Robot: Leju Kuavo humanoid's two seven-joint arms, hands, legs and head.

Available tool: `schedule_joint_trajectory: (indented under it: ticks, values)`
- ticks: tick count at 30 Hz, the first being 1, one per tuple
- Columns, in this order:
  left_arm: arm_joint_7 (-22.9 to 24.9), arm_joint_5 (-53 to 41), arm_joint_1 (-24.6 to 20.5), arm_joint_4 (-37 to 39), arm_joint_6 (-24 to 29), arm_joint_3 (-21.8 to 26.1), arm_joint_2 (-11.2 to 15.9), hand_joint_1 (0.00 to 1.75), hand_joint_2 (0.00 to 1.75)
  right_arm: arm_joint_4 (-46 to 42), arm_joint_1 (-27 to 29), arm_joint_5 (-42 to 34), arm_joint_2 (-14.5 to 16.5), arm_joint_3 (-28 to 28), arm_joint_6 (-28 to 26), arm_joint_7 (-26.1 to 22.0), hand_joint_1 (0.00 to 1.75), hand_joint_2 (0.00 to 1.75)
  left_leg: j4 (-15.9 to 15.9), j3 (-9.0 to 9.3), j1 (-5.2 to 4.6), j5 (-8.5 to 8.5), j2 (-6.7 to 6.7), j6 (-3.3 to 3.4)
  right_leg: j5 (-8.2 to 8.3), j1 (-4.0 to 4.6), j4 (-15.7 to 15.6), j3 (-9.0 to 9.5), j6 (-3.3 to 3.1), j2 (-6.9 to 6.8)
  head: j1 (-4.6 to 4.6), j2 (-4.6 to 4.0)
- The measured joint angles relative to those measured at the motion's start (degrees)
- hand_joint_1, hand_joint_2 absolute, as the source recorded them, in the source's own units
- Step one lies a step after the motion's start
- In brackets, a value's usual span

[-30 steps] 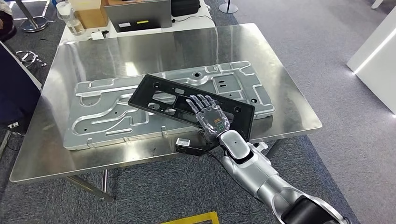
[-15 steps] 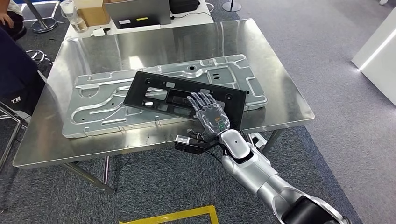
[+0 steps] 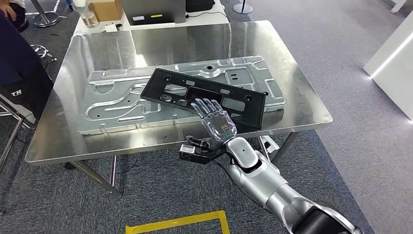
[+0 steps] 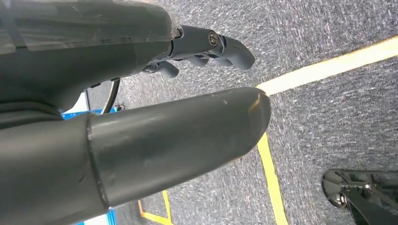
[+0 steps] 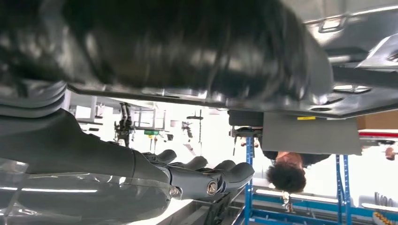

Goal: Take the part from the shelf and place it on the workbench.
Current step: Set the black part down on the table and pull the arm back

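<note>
The black rectangular frame part point(image 3: 204, 95) lies tilted across a large silver stamped plate point(image 3: 122, 102) on the steel workbench point(image 3: 302, 105). My right hand point(image 3: 218, 124) hovers at the bench's near edge with its back up and fingers spread. Its fingertips reach over the part's near edge and grip nothing. In the right wrist view the right hand point(image 5: 187, 178) shows straight fingers with nothing between them. My left hand point(image 4: 141, 117) hangs over grey carpet, thumb out and fingers loosely bent, holding nothing.
A person in dark clothes point(image 3: 19, 73) sits at the bench's left side. Behind the bench a white table carries a grey case point(image 3: 153, 9), a cardboard box point(image 3: 104, 9) and a bottle point(image 3: 83, 12). Yellow floor tape point(image 3: 175, 222) runs below the near edge.
The camera has shifted. My right hand has drawn back from the middle of the part toward the bench's near edge; the part stays on the plate.
</note>
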Motion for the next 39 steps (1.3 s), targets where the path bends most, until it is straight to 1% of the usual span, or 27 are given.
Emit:
schedule_joint_trajectory:
  ticks: [2, 4, 6, 8, 11, 12, 13, 14, 16, 17, 18, 21, 22, 23, 24, 26, 27, 28, 29, 30, 31, 32, 34, 36, 37, 38, 39]
  values:
    - [0.0, 0.0, -0.02, 0.01, -0.01, 0.05, -0.13, 0.0, 0.0, -0.01, -0.17, 0.03, 0.0, 0.05, -0.07, 0.01, 0.0, 0.0, 0.51, -0.53, -0.18, 0.2, -0.07, -0.36, 2.3, 0.3, -6.52, 3.37, -0.48, 0.02, -0.01, 0.0]
    - [-0.01, -0.01, -0.04, 0.02, -0.08, 0.13, -0.25, 0.0, 0.0, -0.01, -0.25, 0.15, 0.0, 0.12, -0.19, 0.01, 0.0, 0.0, 0.63, -0.95, -0.19, 0.68, -0.08, -1.07, 2.93, 0.68, -8.05, 3.71, -0.78, 0.06, -0.02, 0.0]
    - [-0.01, -0.02, 0.01, 0.02, -0.16, 0.23, -0.23, 0.0, 0.0, -0.01, -0.29, 0.4, 0.03, 0.25, -0.32, -0.01, 0.0, 0.0, 0.69, -1.31, -0.18, 0.9, -0.15, -1.81, 3.84, 0.47, -8.44, 3.25, -1.25, -0.01, -0.03, 0.0]
    - [-0.02, -0.03, 0.03, 0.03, -0.26, 0.3, -0.27, 0.0, 0.0, -0.02, -0.43, 0.71, 0.16, 0.46, -0.46, -0.02, 0.0, 0.0, 2.96, -2.42, -0.12, -1.6, -0.18, -2.56, 5.06, 0.03, -9.05, 2.49, -1.92, -0.22, -0.05, 0.0]
    - [-0.02, -0.02, -0.03, 0.04, -0.35, 0.37, -0.3, 0.0, 0.0, -0.01, -0.43, 0.96, 0.37, 0.72, -0.64, -0.04, 0.0, 0.0, 13.11, -5.58, 0.38, -8.83, -0.13, -3.57, 6.78, -0.09, -9.19, 0.37, -2.22, -0.48, -0.08, 0.0]
    - [-0.02, 0.0, -0.02, 0.04, -0.36, 0.43, -0.29, 0.0, 0.0, -0.01, -0.34, 0.99, 0.4, 0.78, -0.66, -0.07, 0.0, 0.0, 15.46, -5.8, 0.53, -10.1, -0.13, -3.8, 7.36, -0.11, -9.15, -0.42, -2.11, -0.54, -0.09, 0.0]
    - [-0.01, 0.04, 0.0, 0.04, -0.36, 0.49, -0.28, 0.0, 0.0, 0.0, -0.22, 1.0, 0.44, 0.86, -0.67, -0.1, 0.0, 0.0, 15.74, -4.94, 0.67, -10.33, -0.12, -3.97, 7.91, -0.16, -9.11, -1.15, -1.97, -0.58, -0.09, 0.0]
    - [-0.01, 0.09, 0.01, 0.04, -0.37, 0.56, -0.27, 0.0, 0.0, -0.02, -0.12, 1.01, 0.46, 0.95, -0.67, -0.14, 0.0, 0.0, 13.34, -2.66, 0.81, -9.54, -0.11, -4.09, 8.46, -0.25, -9.07, -1.83, -1.75, -0.6, -0.08, 0.0]
    - [-0.02, 0.19, -0.09, 0.04, -0.37, 0.65, -0.26, 0.0, 0.0, -0.21, 0.02, 1.06, 0.5, 1.1, -0.66, -0.19, 0.0, 0.0, 4.67, 3.52, 0.99, -7.45, -0.11, -4.11, 9.46, -0.39, -8.92, -2.88, -1.16, -0.62, -0.09, 0.0]
    - [-0.06, 0.22, -0.16, 0.04, -0.37, 0.68, -0.26, 0.0, 0.0, -0.37, 0.06, 1.12, 0.52, 1.16, -0.63, -0.18, 0.0, 0.0, 1.1, 5.71, 0.89, -6.61, -0.19, -3.79, 9.98, -0.4, -8.88, -3.22, -0.77, -0.62, -0.07, 0.0]
    - [-0.09, 0.25, -0.19, 0.04, -0.37, 0.73, -0.26, 0.0, 0.0, -0.52, 0.08, 1.16, 0.61, 1.22, -0.59, -0.17, 0.0, 0.0, -0.75, 6.7, 0.72, -6.21, -0.28, -3.36, 10.49, -0.4, -8.9, -3.4, -0.37, -0.63, -0.07, 0.0]
    - [-0.15, 0.34, -0.13, 0.04, -0.37, 0.87, -0.24, 0.0, 0.0, -0.63, 0.4, 1.18, 0.9, 1.52, -0.3, -0.03, 0.0, 0.0, -1.02, 6.13, 0.3, -4.87, -0.33, -1.64, 11.89, -0.52, -9.49, -3.46, 0.87, -0.6, -0.07, 0.0]
    - [-0.15, 0.39, -0.15, 0.04, -0.38, 0.9, -0.23, 0.0, 0.0, -0.62, 0.59, 1.06, 0.92, 1.59, -0.14, 0.03, 0.0, 0.0, -1.11, 5.76, 0.32, -4.2, -0.19, -1.07, 11.35, -0.58, -9.26, -3.7, 1.18, -0.51, -0.06, 0.0]
    - [-0.15, 0.44, -0.16, 0.04, -0.39, 0.91, -0.24, 0.0, 0.0, -0.62, 0.8, 0.87, 0.92, 1.62, 0.06, 0.09, 0.0, 0.0, -1.26, 5.2, 0.38, -3.44, -0.05, -0.48, 9.68, -0.61, -8.14, -4.23, 1.41, -0.41, -0.06, 0.0]
    - [-0.14, 0.5, -0.18, 0.04, -0.4, 0.93, -0.23, 0.0, 0.0, -0.61, 1.07, 0.54, 0.92, 1.62, 0.26, 0.14, 0.0, 0.0, -1.35, 4.43, 0.44, -2.63, 0.08, -0.01, 6.85, -0.67, -5.71, -5.08, 1.56, -0.31, -0.04, 0.0]
    - [-0.13, 0.63, -0.16, 0.04, -0.42, 0.96, -0.23, 0.0, 0.0, -0.61, 1.91, -0.2, 0.92, 1.62, 0.55, 0.39, 0.0, 0.0, -1.26, 2.52, 0.23, -1.19, 0.12, 0.48, 0.73, -0.59, 1.86, -6.99, 1.79, -0.19, -0.04, 0.0]
    - [-0.13, 0.69, -0.13, 0.04, -0.42, 0.97, -0.23, 0.0, 0.0, -0.61, 2.46, -0.51, 0.92, 1.62, 0.61, 0.56, 0.0, 0.0, -1.16, 1.48, 0.08, -0.48, 0.11, 0.55, -0.83, -0.55, 5.46, -7.48, 1.84, -0.17, -0.04, 0.0]
    - [-0.13, 0.78, -0.09, 0.04, -0.42, 0.98, -0.24, 0.0, 0.0, -0.61, 3.01, -0.78, 0.94, 1.62, 0.62, 0.75, 0.0, 0.0, -1.02, 0.47, -0.1, 0.16, 0.11, 0.58, -0.9, -0.49, 7.53, -7.17, 1.76, -0.14, -0.05, 0.0]
    - [-0.13, 0.87, -0.06, 0.04, -0.42, 0.99, -0.24, 0.0, 0.0, -0.62, 3.5, -1.08, 0.99, 1.62, 0.62, 0.88, 0.0, 0.0, -0.84, -0.53, -0.3, 0.77, 0.09, 0.57, 0.12, -0.38, 7.62, -5.85, 1.51, -0.13, -0.05, 0.0]
    - [-0.11, 0.97, -0.05, 0.04, -0.42, 1.03, -0.24, 0.0, 0.0, -0.64, 3.93, -1.6, 1.04, 1.62, 0.57, 0.94, 0.0, 0.0, -0.64, -1.44, -0.49, 1.31, 0.08, 0.54, 1.51, -0.2, 5.61, -3.48, 1.08, -0.11, -0.05, 0.0]
    - [-0.09, 1.09, -0.07, 0.04, -0.42, 1.09, -0.27, 0.0, 0.0, -0.78, 4.41, -2.43, 1.11, 1.62, 0.43, 0.91, 0.0, 0.0, -0.44, -2.21, -0.62, 1.83, 0.07, 0.48, 2.2, 0.12, 1.82, -0.14, 0.44, -0.08, -0.06, 0.0]
    - [-0.07, 1.27, -0.07, 0.04, -0.42, 1.18, -0.32, 0.0, 0.0, -1.05, 5.05, -3.55, 1.24, 1.61, 0.14, 0.75, 0.0, 0.0, -0.27, -2.78, -0.77, 2.32, 0.05, 0.33, 1.96, 0.44, -2.88, 3.38, -0.18, -0.14, -0.07, 0.0]
    - [-0.04, 1.71, -0.02, 0.04, -0.38, 1.45, -0.43, 0.0, 0.0, -1.78, 7.28, -6.82, 1.62, 1.37, -1.17, -0.2, 0.0, 0.0, -0.33, -3.18, -0.69, 3.33, 0.07, -0.19, 0.66, 0.99, -9.47, 7.81, -0.86, -0.31, -0.07, 0.0]
    - [-0.02, 2.32, 0.12, 0.04, -0.23, 1.98, -0.4, 0.0, 0.0, -2.36, 10.94, -12.32, 2.35, 0.34, -2.51, -2.62, 0.0, 0.0, -0.76, -3.17, -0.47, 4.27, 0.03, -0.9, 1.13, 1.08, -11.14, 8.21, -1.11, -0.56, -0.07, 0.0]
    - [-0.09, 2.83, 0.16, 0.04, -0.11, 2.31, -0.36, 0.0, 0.0, -2.56, 13.19, -15.92, 2.76, -0.55, -2.86, -4.47, 0.0, 0.0, -0.64, -3.33, -0.38, 3.94, -0.03, -1.23, 1.78, 0.97, -11.58, 7.94, -1.46, -0.74, -0.06, 0.0]
    - [-0.26, 3.59, 0.15, 0.05, 0.07, 2.73, -0.38, 0.0, 0.0, -2.71, 15.47, -19.85, 3.23, -1.61, -2.83, -6.69, 0.0, 0.0, 0.18, -3.7, -0.32, 2.52, -0.09, -1.54, 2.52, 0.78, -11.9, 7.49, -1.85, -0.93, -0.08, 0.0]
    - [-0.42, 4.7, 0.03, 0.05, 0.32, 3.25, -0.45, 0.0, 0.0, -2.67, 17.71, -23.77, 3.74, -2.8, -2.67, -9.26, 0.0, 0.0, 2.12, -4.32, -0.21, -0.06, -0.12, -1.88, 3.31, 0.56, -12.18, 6.82, -2.16, -1.1, -0.08, 0.0]
